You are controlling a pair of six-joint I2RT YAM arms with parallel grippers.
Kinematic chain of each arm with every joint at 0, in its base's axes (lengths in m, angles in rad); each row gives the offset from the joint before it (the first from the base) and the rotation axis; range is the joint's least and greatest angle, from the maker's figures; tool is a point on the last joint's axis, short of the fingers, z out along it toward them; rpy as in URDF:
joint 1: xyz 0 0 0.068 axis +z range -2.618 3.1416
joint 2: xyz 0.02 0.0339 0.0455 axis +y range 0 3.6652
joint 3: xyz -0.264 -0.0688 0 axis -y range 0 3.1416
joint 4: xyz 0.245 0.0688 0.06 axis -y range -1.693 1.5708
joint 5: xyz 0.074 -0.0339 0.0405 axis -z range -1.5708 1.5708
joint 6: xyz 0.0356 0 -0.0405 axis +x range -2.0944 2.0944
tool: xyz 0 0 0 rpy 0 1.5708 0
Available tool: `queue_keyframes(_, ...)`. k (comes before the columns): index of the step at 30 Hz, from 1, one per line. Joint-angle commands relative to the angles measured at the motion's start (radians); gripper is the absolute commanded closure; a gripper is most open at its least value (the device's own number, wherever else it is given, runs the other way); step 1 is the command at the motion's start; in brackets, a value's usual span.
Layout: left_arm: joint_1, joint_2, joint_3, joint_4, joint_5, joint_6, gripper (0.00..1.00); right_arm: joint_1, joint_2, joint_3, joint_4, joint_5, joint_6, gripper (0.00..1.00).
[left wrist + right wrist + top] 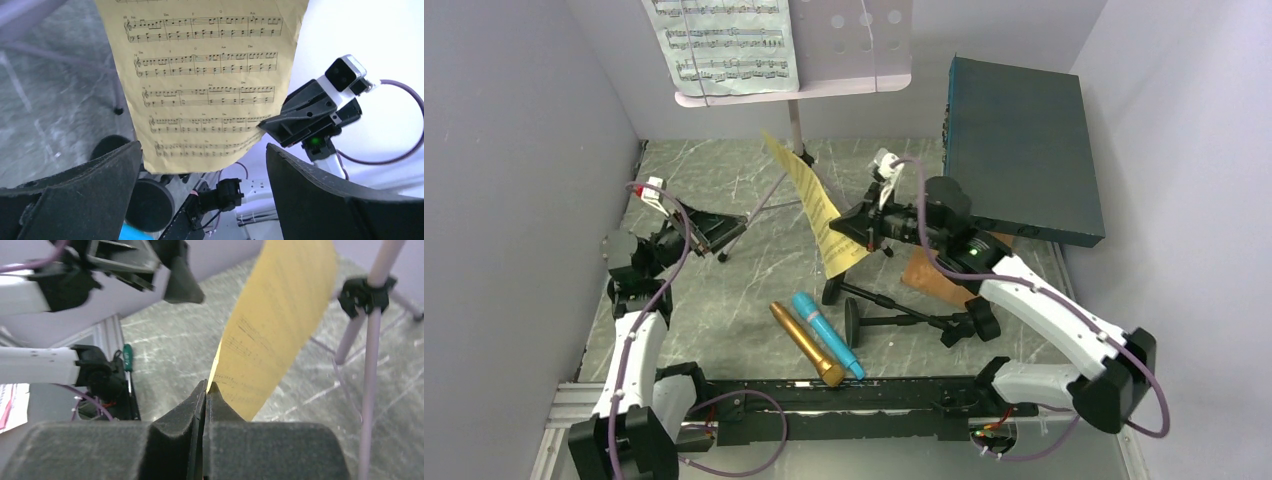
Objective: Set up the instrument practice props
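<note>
**Yellow music page pinched in the air**

On the left, the left pincer [729, 230] is open as wide as it goes. It has nothing in it. It points at the yellow page [200, 75], which hangs just in front of it.

At the back stands the pale music stand [864, 40] on thin silver legs [795, 128]. A white page [724, 45] of music rests on its left side.

In the middle, near the front, the gold microphone [807, 345] and the blue microphone [827, 335] lie side by side on the grey table [724, 300], touching each other.

Above them the yellow page is up in the air, standing on its edge and a bit tilted. The right pincer [206, 387] is shut tight on its lower edge and holds it up.

Below that pincer, the two black mic holders [904, 310] lie tipped over on the table, close together.

A flat brown board [939, 275] lies just past them. On the far right is the big dark teal box [1019, 150].
</note>
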Motion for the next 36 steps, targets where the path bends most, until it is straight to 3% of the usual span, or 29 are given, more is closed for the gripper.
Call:
queue_keyframes(1,-0.077,0.023,0.03,0.327,0.048,-0.084,0.01,0.003,-0.077,0.031,0.042,-0.123,-0.037,1.0)
queue_keyframes(7,-0.312,-0.001,0.067,0.134,-0.115,0.11,0.01,0.006,-0.154,0.042,0.106,-0.246,0.003,1.0)
queue_keyframes(13,-0.375,0.01,-0.008,0.413,-0.202,-0.061,0.01,0.01,-0.245,0.043,0.167,-0.351,0.035,1.0)
queue_keyframes(18,-0.39,0.008,-0.028,0.409,-0.224,-0.148,0.01,0.01,-0.313,0.03,0.205,-0.368,0.055,1.0)
queue_keyframes(24,-0.392,-0.207,0.021,-0.179,-0.37,-0.051,0.0,0.01,-0.338,0.003,0.222,-0.356,0.052,1.0)
queue_keyframes(26,-0.392,-0.227,0.059,-0.291,-0.362,-0.052,0.01,0.01,-0.336,-0.006,0.233,-0.351,0.054,1.0)
queue_keyframes(28,-0.392,-0.207,0.06,-0.226,-0.293,-0.117,0.01,0.009,-0.322,-0.004,0.234,-0.359,0.06,1.0)
queue_keyframes(32,-0.393,-0.094,-0.011,0.174,-0.164,-0.383,0.01,0.009,-0.304,-0.025,0.271,-0.378,0.073,1.0)
queue_keyframes(34,-0.393,-0.038,-0.009,0.212,-0.107,-0.434,0.01,0.01,-0.299,-0.034,0.283,-0.371,0.079,1.0)
queue_keyframes(36,-0.395,-0.025,0.026,0.116,-0.067,-0.386,0.01,0.01,-0.299,-0.027,0.254,-0.355,0.07,1.0)
